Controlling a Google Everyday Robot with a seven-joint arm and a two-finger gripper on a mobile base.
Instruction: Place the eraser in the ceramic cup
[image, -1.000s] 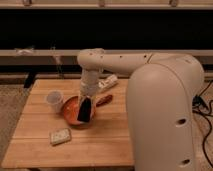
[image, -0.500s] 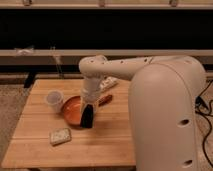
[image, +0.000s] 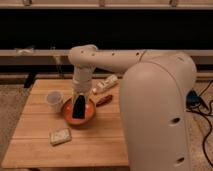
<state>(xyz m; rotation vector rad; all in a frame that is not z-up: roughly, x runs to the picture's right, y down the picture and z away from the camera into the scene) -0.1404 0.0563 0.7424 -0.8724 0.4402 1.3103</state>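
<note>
Eraser: flat, plain black block, hanging upright. Its long axis is near vertical, with the top end up in the gripper and the bottom end low over the orange bowl. Gripper fingers are clamped together on the eraser's upper end, directly above the bowl. Small whitish cup stands just left of the bowl. Pale speckled block lies nearer the front of the wooden table.
</note>
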